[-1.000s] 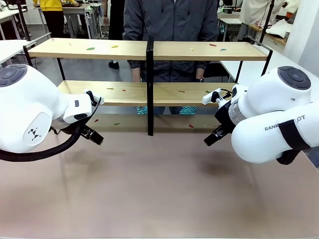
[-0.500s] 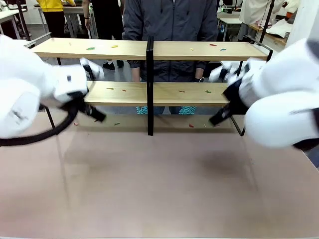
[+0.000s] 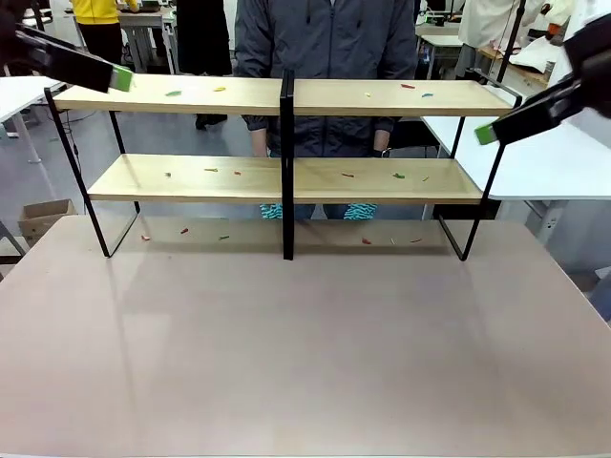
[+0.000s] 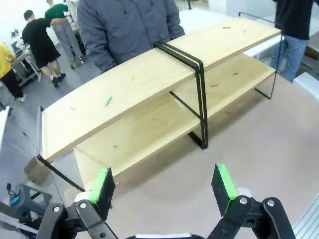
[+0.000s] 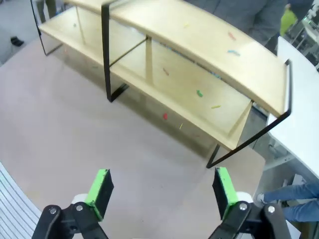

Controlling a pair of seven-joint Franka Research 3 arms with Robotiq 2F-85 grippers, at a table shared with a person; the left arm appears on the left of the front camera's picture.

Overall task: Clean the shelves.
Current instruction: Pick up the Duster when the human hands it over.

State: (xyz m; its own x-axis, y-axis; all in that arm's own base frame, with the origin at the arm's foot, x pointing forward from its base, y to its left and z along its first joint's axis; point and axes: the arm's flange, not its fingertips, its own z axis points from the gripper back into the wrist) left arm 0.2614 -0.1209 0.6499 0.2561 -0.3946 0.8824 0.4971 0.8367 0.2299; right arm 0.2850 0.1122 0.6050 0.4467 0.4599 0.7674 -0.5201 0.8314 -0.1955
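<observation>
A: Looking at the shelves [image 3: 382,181], where do they stand?
B: Far side of the tabletop [image 3: 305,363], w/ a person [image 3: 325,38] right behind. Small coloured bits [image 3: 173,93] on both tiers & on the tabletop underneath; too small to say what, maybe scraps.
A: Grippers?
B: Left gripper [image 4: 163,174] has jaws wide apart, nothing between the green pads. Right gripper [image 5: 160,177] same: spread wide, empty. Both raised at the front view's top corners, neither touching the shelves.
</observation>
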